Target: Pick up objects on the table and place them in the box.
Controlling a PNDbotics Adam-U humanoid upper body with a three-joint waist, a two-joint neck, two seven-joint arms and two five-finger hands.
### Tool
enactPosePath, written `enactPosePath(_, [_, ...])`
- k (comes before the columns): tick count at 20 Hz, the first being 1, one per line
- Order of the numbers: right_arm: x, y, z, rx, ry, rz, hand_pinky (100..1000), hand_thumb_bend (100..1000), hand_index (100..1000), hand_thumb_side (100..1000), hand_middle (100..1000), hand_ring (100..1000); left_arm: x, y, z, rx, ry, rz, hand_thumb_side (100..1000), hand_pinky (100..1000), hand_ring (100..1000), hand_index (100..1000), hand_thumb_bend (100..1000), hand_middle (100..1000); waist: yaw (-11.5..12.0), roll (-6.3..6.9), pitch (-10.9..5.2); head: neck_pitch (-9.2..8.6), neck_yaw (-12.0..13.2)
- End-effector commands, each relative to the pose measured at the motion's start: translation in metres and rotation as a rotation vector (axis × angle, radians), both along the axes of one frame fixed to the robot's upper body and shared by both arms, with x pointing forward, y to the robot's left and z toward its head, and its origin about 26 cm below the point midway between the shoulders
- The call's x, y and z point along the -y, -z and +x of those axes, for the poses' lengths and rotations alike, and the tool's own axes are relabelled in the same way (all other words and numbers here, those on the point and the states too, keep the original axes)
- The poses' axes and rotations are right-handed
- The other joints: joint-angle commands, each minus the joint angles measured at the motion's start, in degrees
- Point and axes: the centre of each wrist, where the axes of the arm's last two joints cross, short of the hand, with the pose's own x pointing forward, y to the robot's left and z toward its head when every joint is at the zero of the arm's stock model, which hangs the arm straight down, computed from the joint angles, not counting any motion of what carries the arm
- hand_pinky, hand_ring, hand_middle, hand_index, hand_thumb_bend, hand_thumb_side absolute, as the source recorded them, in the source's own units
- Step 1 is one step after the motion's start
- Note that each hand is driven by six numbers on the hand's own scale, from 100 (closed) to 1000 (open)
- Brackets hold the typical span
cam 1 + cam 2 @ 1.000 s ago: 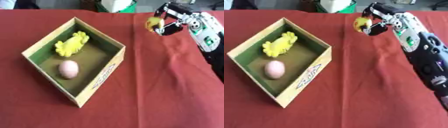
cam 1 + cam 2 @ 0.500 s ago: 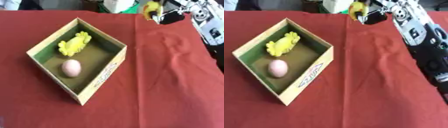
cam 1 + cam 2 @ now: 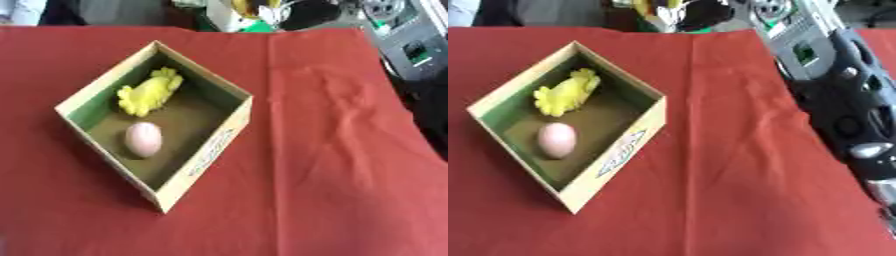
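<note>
- Open cardboard box point(image 3: 234, 117) with green inner walls sits on red-clothed counter point(image 3: 332, 165), holding a pink egg-shaped object point(image 3: 143, 139) and a yellow crinkled item point(image 3: 150, 92).
- Right hand point(image 3: 697, 12) at top edge, by a yellow object point(image 3: 658, 6); grip cannot be told.

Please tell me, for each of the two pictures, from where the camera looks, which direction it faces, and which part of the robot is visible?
Left eye view: in the head, looking down at the red tablecloth and the box; right arm only at the right edge.
Right eye view: beside it, same direction; right arm large along the right side.
Both share the box, its pink egg and yellow toy.
</note>
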Motion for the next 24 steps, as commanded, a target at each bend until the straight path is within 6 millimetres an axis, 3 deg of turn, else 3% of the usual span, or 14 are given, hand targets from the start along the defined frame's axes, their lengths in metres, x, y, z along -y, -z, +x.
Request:
enactPosePath(1, [-0.019,-0.009,-0.007,0.017,-0.062,-0.001,639,100,569,235,490,748,0.000,-0.007,-0.002,0.027,0.010,0.004,898,707,609,750,100,667,0.25,0.02,-1.43,-0.30,-0.38])
enactPosePath(8, [-0.054,0.016,0.006,-0.045,-0.099,-0.011,641,100,568,232,487,742,0.001,-0.008,-0.001,0.039,0.014,-0.001,893,704,608,752,100,665,0.81,-0.11,-1.53,0.01,-1.09])
enactPosePath(9, [-0.057,0.022,0.009,-0.062,-0.093,-0.009,642,100,567,178,485,740,0.001,-0.009,-0.001,0.048,0.008,0.002,894,704,608,753,100,665,0.92,-0.13,-1.50,-0.03,-1.24])
enactPosePath(10, [-0.059,0.029,0.013,-0.082,-0.086,-0.006,643,100,567,232,485,740,0.001,-0.010,-0.001,0.057,0.002,0.006,890,703,608,753,100,665,1.00,-0.15,-1.46,-0.07,-1.34])
enactPosePath(21, [-0.080,0.086,0.035,-0.171,-0.044,-0.095,635,100,562,233,489,746,0.004,-0.011,0.000,0.074,0.001,0.006,894,704,609,752,100,666,1.15,-0.39,-0.88,-0.03,-1.33])
enactPosePath(22, [-0.081,0.090,0.036,-0.173,-0.044,-0.110,635,100,558,132,485,749,0.004,-0.011,0.000,0.073,0.002,0.006,894,704,609,752,100,666,1.17,-0.40,-0.84,-0.03,-1.32])
enactPosePath(23, [-0.082,0.093,0.037,-0.175,-0.043,-0.127,638,100,565,235,487,754,0.004,-0.011,0.000,0.073,0.002,0.006,894,703,609,752,100,666,1.18,-0.40,-0.80,-0.04,-1.30])
enactPosePath(24, [-0.083,0.097,0.039,-0.179,-0.044,-0.148,641,100,584,236,495,757,0.004,-0.012,0.000,0.073,0.002,0.005,893,703,609,751,100,666,1.19,-0.39,-0.76,-0.01,-1.30])
